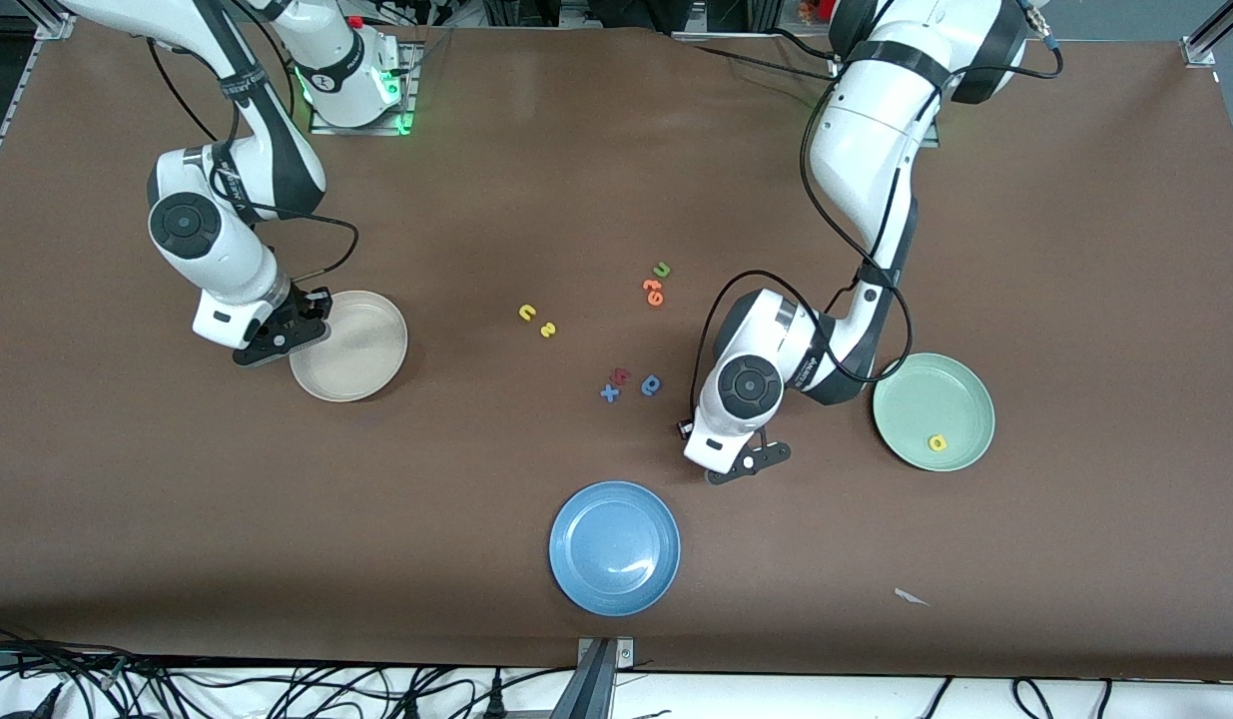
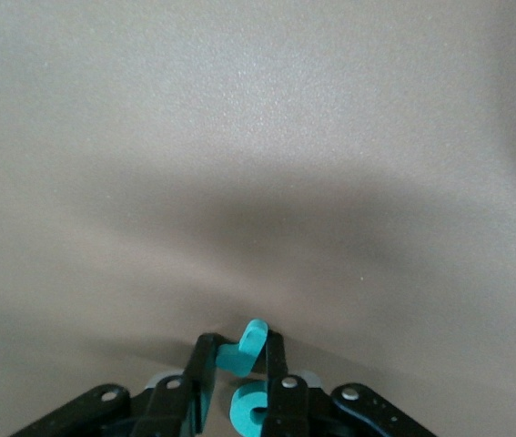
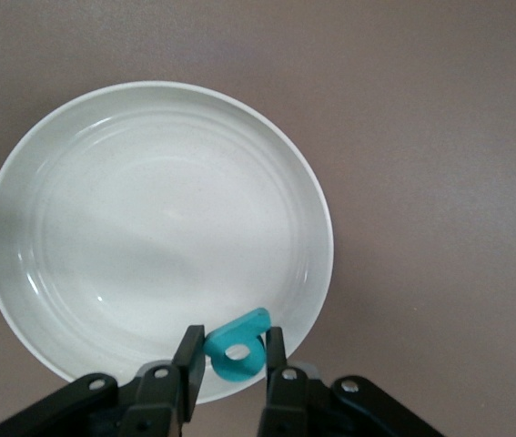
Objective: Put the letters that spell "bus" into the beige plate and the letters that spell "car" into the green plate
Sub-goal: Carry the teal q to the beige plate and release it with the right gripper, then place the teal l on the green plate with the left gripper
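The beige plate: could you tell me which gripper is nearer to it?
Right. The right gripper hangs over the beige plate's rim; the left gripper is near the blue plate.

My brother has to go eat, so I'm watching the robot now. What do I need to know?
Right end effector: shut on the teal b, over the rim of the beige plate.
Left end effector: low at the table beside the blue plate, shut on a teal letter; I cannot tell which one.
Done: the yellow a lies in the green plate.
Left: drop the b in the beige plate, then bring the yellow u and yellow s, both on the table mid-way between the plates. The c and r go in the green plate.
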